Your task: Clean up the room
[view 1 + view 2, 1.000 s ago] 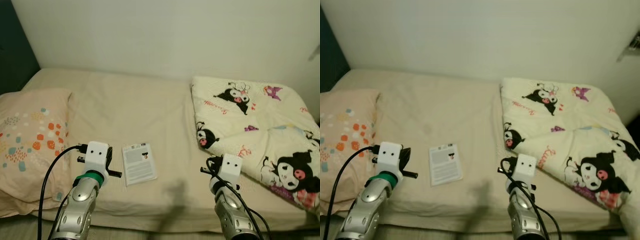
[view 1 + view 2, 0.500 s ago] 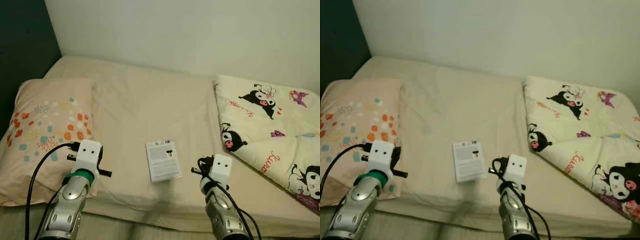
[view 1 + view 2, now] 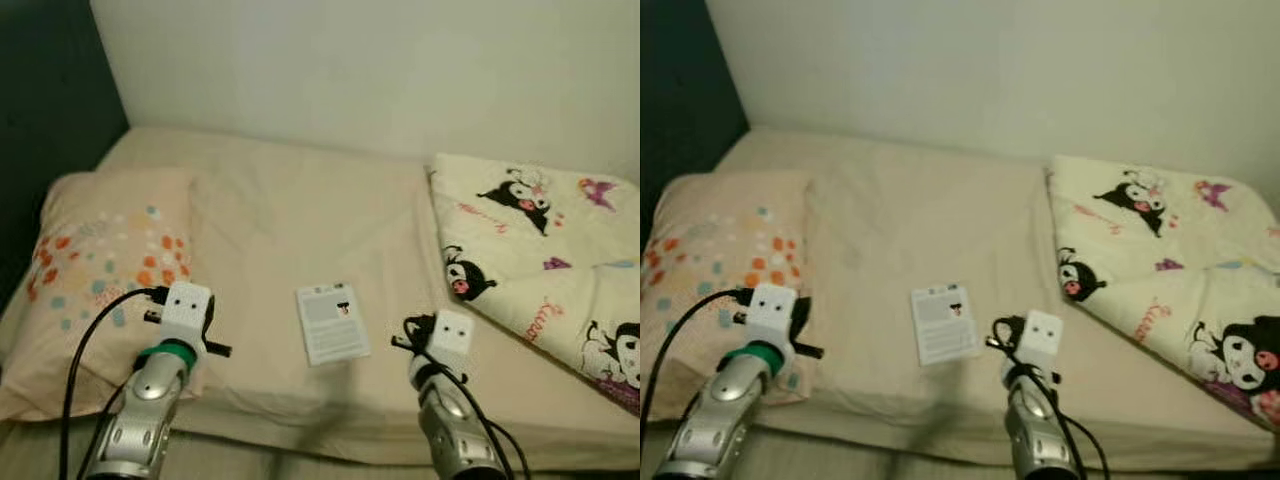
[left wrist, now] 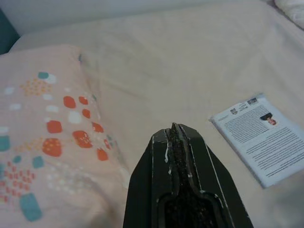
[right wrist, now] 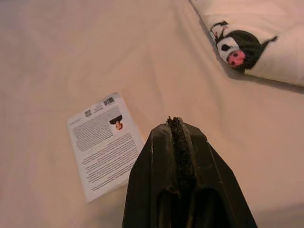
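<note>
White book [image 3: 332, 322] lies mid-frame on the bed [image 3: 290, 220]; both hands, left [image 4: 176, 142] and right [image 5: 175, 137], closed and empty, may crumple it.

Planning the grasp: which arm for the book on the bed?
Right, probably. The book lies nearer the right gripper, which hovers shut just beside it. The left gripper, also shut, sits over by the pillow.

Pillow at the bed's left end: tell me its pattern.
Peach pillow dotted with orange, teal and white spots; the left wrist view shows it best.
</note>
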